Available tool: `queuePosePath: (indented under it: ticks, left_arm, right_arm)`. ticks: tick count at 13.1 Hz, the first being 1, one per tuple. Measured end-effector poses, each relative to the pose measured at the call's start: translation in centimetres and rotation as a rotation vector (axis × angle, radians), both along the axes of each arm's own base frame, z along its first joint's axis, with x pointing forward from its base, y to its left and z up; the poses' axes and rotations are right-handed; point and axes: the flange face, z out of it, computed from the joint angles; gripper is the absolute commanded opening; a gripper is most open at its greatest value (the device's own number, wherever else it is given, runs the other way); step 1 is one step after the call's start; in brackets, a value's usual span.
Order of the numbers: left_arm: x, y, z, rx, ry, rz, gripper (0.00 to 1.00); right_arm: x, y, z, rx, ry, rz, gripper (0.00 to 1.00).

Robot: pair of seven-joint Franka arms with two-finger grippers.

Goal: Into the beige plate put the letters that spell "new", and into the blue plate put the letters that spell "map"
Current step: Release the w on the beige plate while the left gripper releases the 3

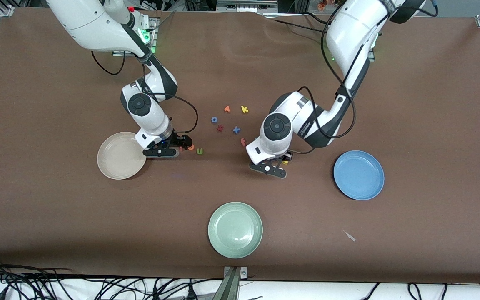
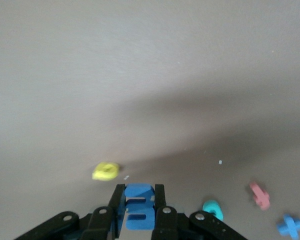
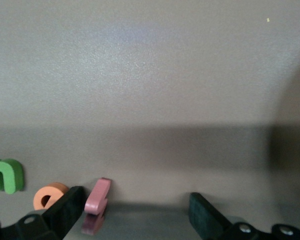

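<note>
Gripping the small dull blue foam letter m (image 2: 139, 207) between closed fingers, the left gripper (image 1: 283, 160) is raised above the tabletop, between the loose cluster of letters and the round bright blue plate (image 1: 358, 175), which is lying empty toward the left arm's end of the brown table (image 1: 431, 104). The little yellow foam letter a (image 2: 106, 171) and the teal foam letter p (image 2: 213, 209) are lying just beside that grip, not yet collected.

The right gripper (image 1: 183, 143) is standing with its jaws wide apart, down at the table just beside the round cream-beige plate (image 1: 117, 160), which is also empty. The salmon-pink foam letter w (image 3: 96, 205) is resting against the inner face of one finger, with the round orange foam e (image 3: 50, 195) and the green foam n (image 3: 6, 176) lying close by outside the jaws.

So each arm seems to be working on its first letter. The left one next needs to carry the m over the blue plate; the right one needs to close squarely on the w without nudging the e.
</note>
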Motion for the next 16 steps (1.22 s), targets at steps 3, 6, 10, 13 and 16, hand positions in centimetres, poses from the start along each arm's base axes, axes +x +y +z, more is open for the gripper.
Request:
queuePosePath:
  ticks: [3,6,10,13,16]
  left_arm:
    - [3.4,5.3,5.2,-0.005,-0.015,-0.052,0.04]
    - [7.4,15.3,5.2,-0.015,0.023,-0.132,0.04]
    - [8.9,25.4,0.1,0.025,0.098,-0.224,0.11]
    - [7.8,29.3,-6.2,0.031,0.082,-0.261,0.99]
    - [7.3,29.2,-6.8,0.017,0.068,-0.275,1.0]
  right_arm:
    - [0.0,0.3,0.1,0.005,-0.007,0.005,0.46]
    - [0.2,0.9,0.7,0.01,-0.018,0.015,0.09]
    - [0.7,0.3,2.3,-0.027,0.004,0.06,0.0]
    - [1.8,-2.2,4.7,-0.083,0.019,0.127,0.0]
    - [3.4,-7.2,7.8,-0.144,0.043,0.227,0.0]
